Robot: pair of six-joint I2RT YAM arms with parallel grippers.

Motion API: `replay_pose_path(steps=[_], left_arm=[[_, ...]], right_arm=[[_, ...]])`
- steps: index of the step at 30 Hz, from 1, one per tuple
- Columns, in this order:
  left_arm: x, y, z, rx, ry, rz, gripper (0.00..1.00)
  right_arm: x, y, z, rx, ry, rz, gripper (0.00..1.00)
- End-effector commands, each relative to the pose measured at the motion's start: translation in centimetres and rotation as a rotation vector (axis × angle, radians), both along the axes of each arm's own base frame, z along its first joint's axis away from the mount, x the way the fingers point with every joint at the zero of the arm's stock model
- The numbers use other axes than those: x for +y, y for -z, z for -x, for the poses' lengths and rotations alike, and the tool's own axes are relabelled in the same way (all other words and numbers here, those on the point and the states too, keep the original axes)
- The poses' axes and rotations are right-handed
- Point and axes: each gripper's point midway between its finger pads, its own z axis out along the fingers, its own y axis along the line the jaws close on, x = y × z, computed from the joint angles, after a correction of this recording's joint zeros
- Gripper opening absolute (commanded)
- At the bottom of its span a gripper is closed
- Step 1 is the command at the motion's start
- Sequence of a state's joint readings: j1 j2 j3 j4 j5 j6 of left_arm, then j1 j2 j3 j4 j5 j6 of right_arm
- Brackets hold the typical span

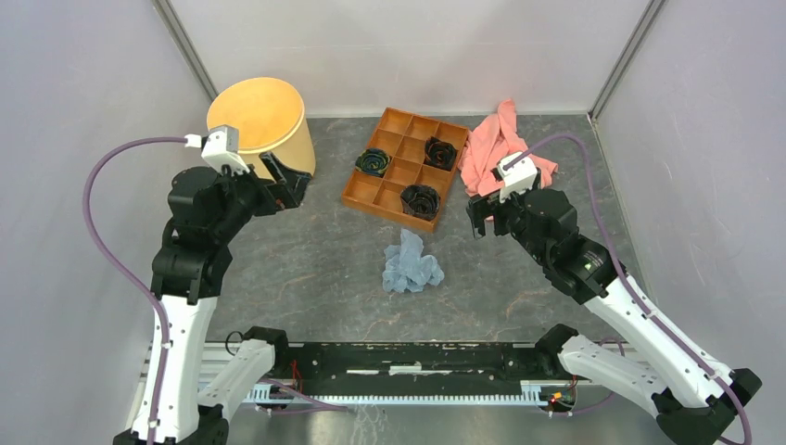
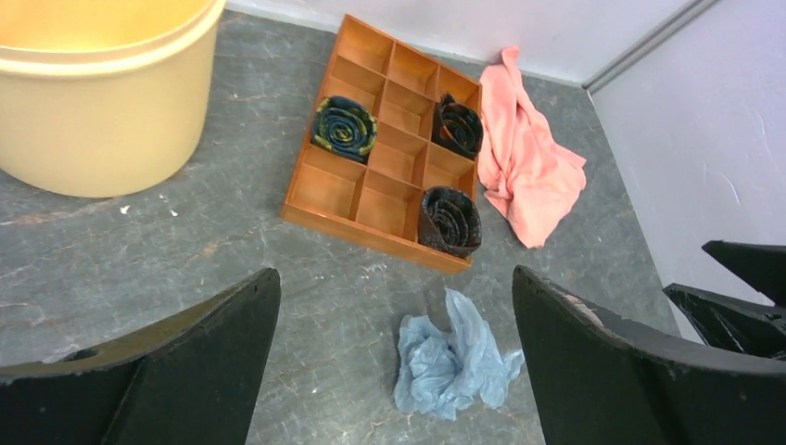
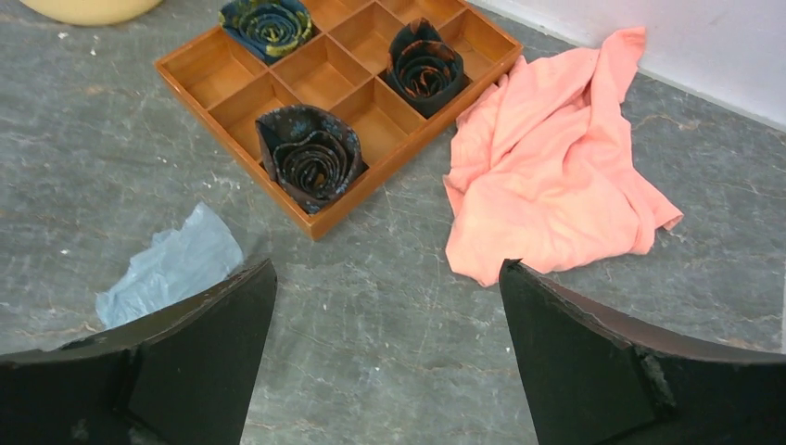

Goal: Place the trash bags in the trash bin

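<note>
The trash bag (image 1: 412, 262), a light, limp, crinkled wad, lies on the counter (image 1: 306, 269) near the tray (image 1: 380, 209), well apart from the trash bin (image 1: 259, 120); pinch a raised fold, as the left gripper (image 2: 394, 278) and the right gripper (image 3: 385, 269) both stand open and empty.

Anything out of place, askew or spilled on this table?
Nothing spilled or damaged. The crumpled trash bag lies loose on the table near the tray, not in the bin. A pink cloth is heaped against the tray's right side, and the tray sits skewed.
</note>
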State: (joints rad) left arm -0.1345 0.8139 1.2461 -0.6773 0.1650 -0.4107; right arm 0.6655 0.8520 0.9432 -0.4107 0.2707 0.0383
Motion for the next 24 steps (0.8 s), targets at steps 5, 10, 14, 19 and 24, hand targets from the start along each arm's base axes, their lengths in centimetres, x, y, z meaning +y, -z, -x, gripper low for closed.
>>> replay_pose_path(steps=[5, 10, 14, 19, 24], left_arm=[[-2.6, -1.4, -0.5, -0.034, 0.127, 0.089, 1.00], [-4.7, 0.7, -0.8, 0.031, 0.236, 0.161, 1.00], [-6.8, 4.2, -0.5, 0.132, 0.322, 0.281, 1.00], [-10.2, 8.7, 1.7, 0.209, 0.426, 0.457, 0.99], [-14.3, 14.6, 4.5, 0.350, 0.463, 0.423, 0.97]], right_arm=[[1.9, -1.7, 0.2, -0.018, -0.064, -0.116, 0.98], [4.2, -0.3, 1.7, 0.028, -0.211, -0.155, 0.98], [6.7, 2.4, 3.5, 0.141, -0.356, -0.160, 0.98], [10.2, 5.3, 6.0, 0.246, -0.479, -0.149, 0.98], [12.3, 8.2, 6.2, 0.275, -0.464, -0.022, 0.98]])
